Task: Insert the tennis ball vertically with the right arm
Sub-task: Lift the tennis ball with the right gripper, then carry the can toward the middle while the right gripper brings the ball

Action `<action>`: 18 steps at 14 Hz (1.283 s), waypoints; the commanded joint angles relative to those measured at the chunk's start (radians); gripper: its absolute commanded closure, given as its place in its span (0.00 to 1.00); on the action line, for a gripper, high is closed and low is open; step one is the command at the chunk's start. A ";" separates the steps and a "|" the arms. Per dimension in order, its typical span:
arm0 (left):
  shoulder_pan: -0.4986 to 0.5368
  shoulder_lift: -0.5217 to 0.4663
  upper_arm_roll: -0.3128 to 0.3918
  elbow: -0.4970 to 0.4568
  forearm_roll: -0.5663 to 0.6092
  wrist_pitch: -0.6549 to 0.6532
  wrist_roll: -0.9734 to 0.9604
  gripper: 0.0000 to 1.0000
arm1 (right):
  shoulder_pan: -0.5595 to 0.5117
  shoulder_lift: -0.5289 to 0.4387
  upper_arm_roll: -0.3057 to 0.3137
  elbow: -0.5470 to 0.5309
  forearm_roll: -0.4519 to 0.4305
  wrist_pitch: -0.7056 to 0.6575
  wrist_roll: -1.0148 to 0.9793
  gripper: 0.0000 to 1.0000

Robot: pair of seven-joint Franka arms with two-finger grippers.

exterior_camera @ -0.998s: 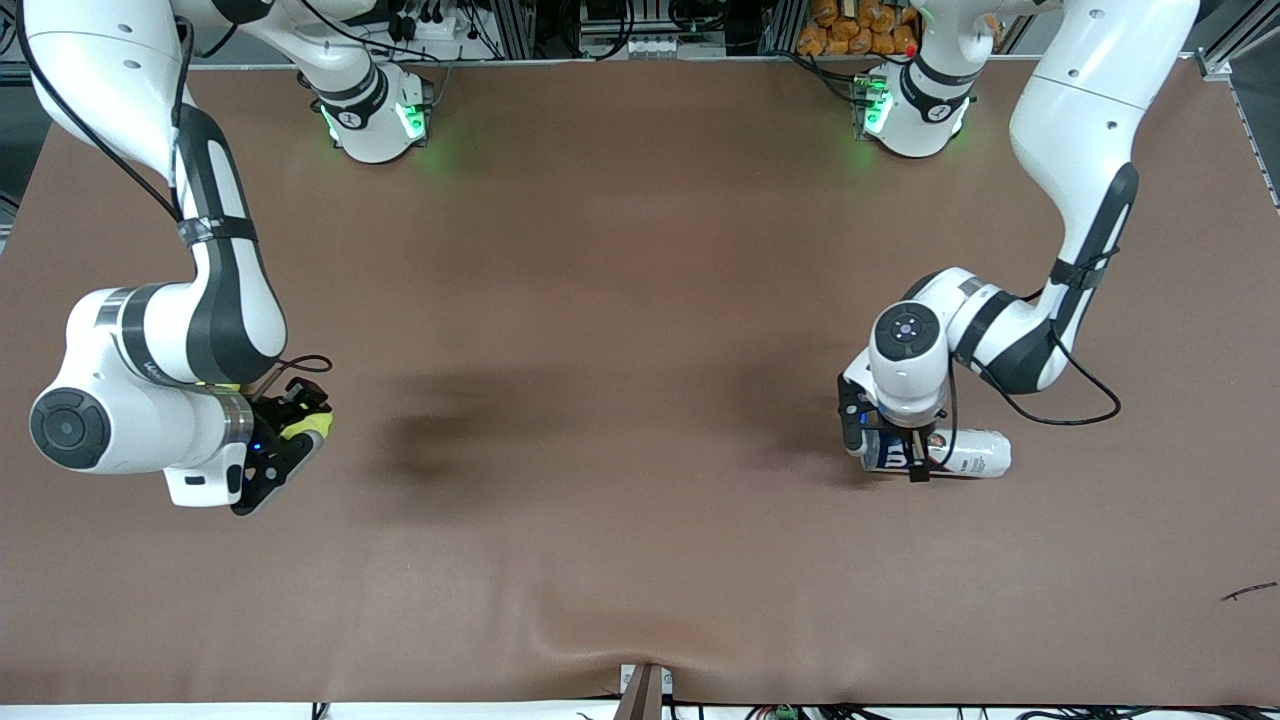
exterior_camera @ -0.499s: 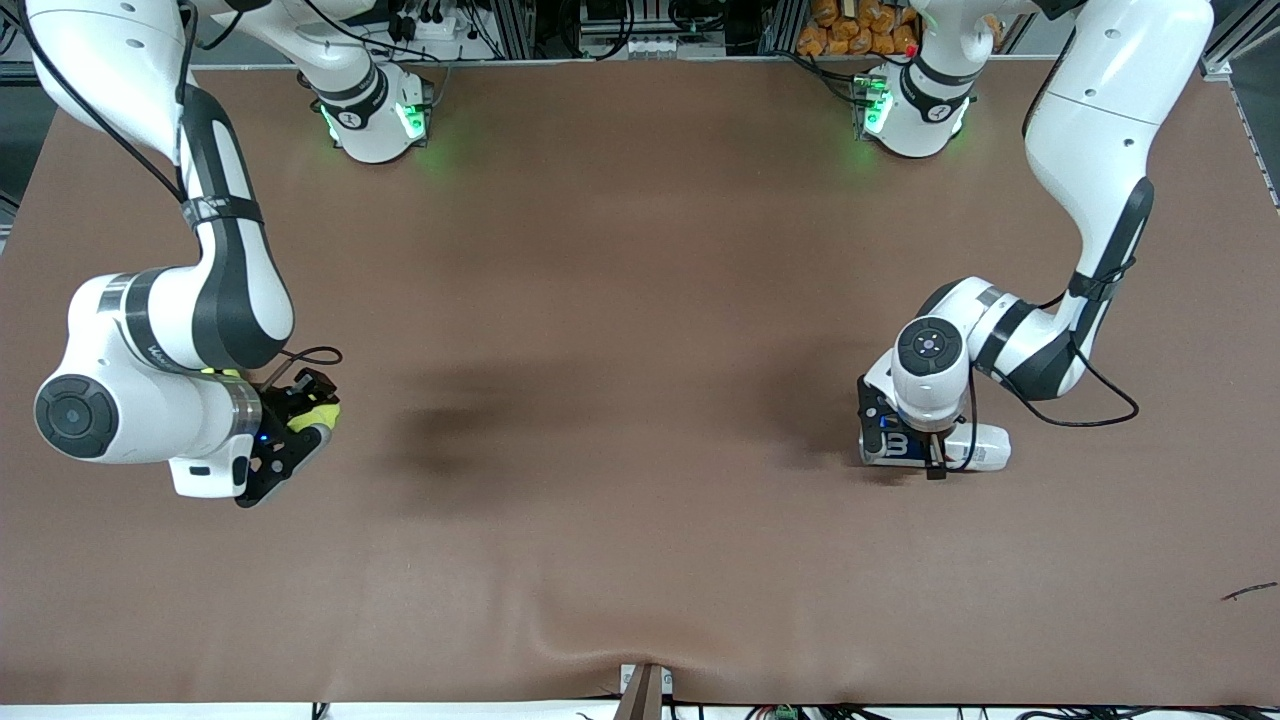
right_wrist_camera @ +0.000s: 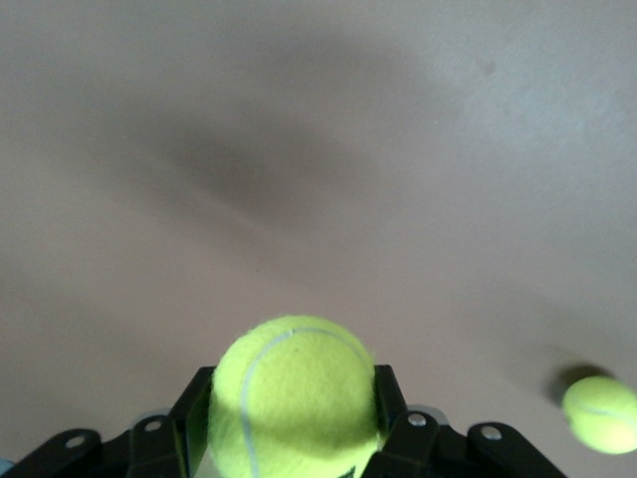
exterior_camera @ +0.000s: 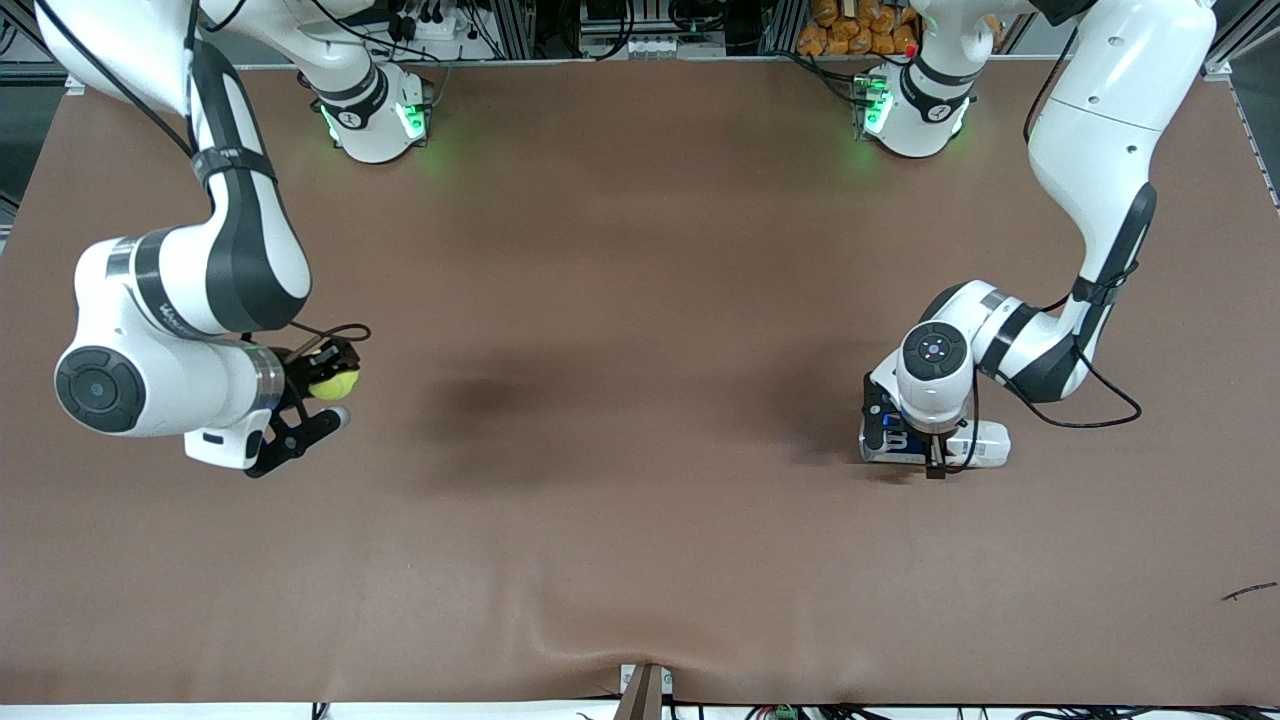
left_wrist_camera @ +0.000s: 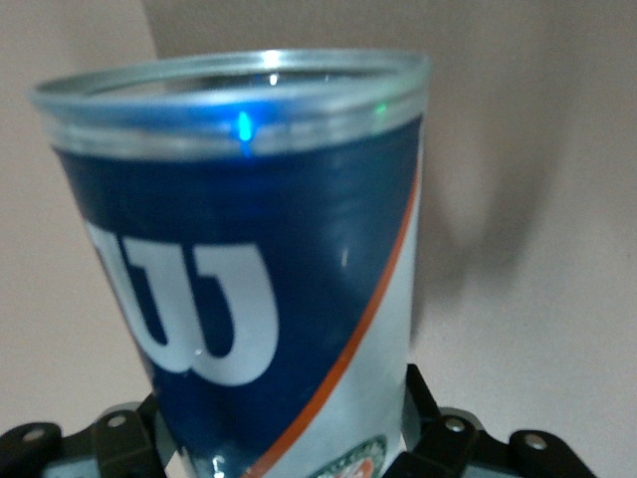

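A tennis ball (exterior_camera: 333, 384) is held between the closed fingers of the right gripper (exterior_camera: 322, 397), up in the air over the brown table (exterior_camera: 640, 300) at the right arm's end. In the right wrist view the ball (right_wrist_camera: 292, 396) fills the space between the two black fingers (right_wrist_camera: 393, 413), and a second tennis ball (right_wrist_camera: 600, 414) is seen lying on the table well apart from the gripper. The left gripper (exterior_camera: 915, 447) is lowered onto a ball can (exterior_camera: 975, 445) that lies on its side on the table at the left arm's end; its fingers are set around the can's blue-labelled part, with the white part sticking out beside the gripper. In the left wrist view the can (left_wrist_camera: 249, 299) is seen between the fingers, open rim pointing away from the wrist. Whether the can is firmly clamped cannot be told.
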 commanded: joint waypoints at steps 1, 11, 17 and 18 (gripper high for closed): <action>0.013 0.012 -0.003 0.007 0.006 0.005 0.026 0.12 | 0.004 -0.034 -0.005 -0.034 0.066 -0.008 0.105 0.72; 0.013 0.014 -0.017 0.016 0.019 0.033 0.023 0.36 | -0.004 -0.040 -0.005 -0.026 0.095 0.130 0.346 0.73; -0.050 0.037 -0.197 0.166 -0.366 0.097 -0.017 0.35 | 0.008 -0.071 -0.004 -0.029 0.120 0.024 0.416 0.73; -0.086 0.043 -0.197 0.194 -0.456 0.124 -0.031 0.35 | 0.010 -0.075 -0.001 -0.029 0.132 -0.010 0.448 0.73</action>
